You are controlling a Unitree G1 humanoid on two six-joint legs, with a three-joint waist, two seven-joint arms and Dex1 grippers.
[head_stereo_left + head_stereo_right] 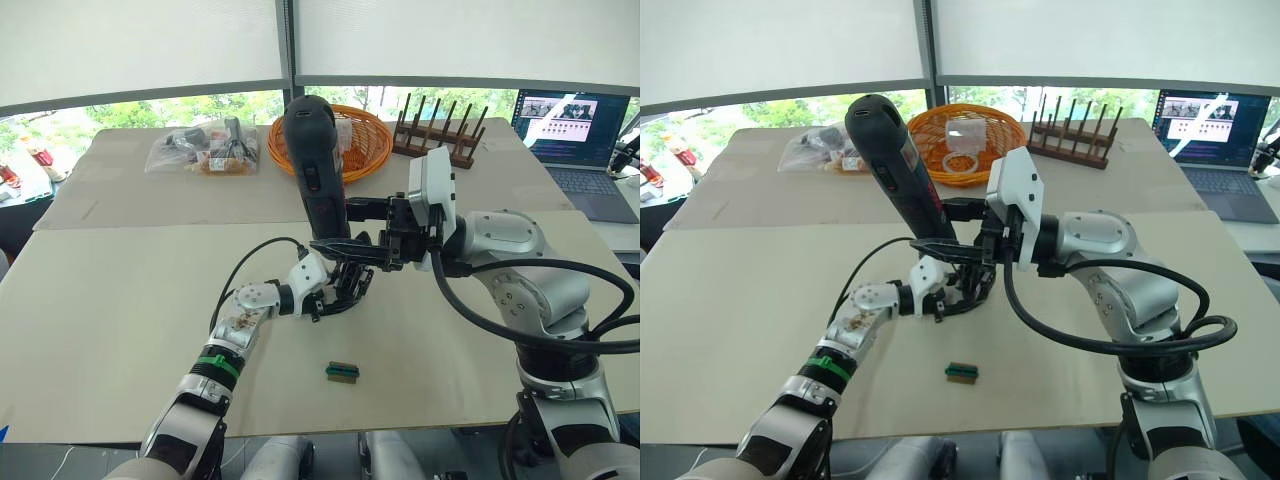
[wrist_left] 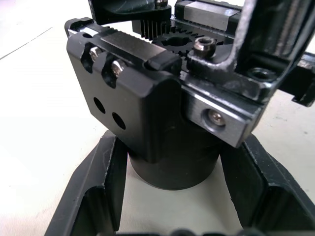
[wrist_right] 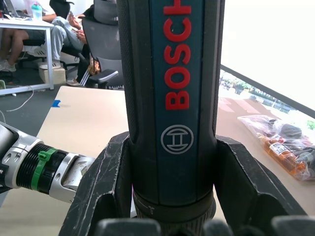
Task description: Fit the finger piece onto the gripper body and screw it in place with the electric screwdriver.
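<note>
My left gripper (image 1: 340,285) is shut on the round base of the gripper body (image 2: 172,167), holding it just above the middle of the table (image 1: 120,330). A black block with two screw heads (image 2: 125,93) sits on top of the body. I cannot tell the finger piece apart from the other black parts. My right gripper (image 1: 352,230) is shut on the electric screwdriver (image 1: 318,165). It stands nearly upright, with its lower end down over the gripper body. The screwdriver's red lettering shows between the fingers (image 3: 246,187). Its bit is hidden.
A small green-and-brown block (image 1: 343,371) lies near the table's front edge. At the back stand an orange basket (image 1: 372,140), a wooden rack (image 1: 440,132), a plastic bag of items (image 1: 205,150) and an open laptop (image 1: 575,140) at the far right.
</note>
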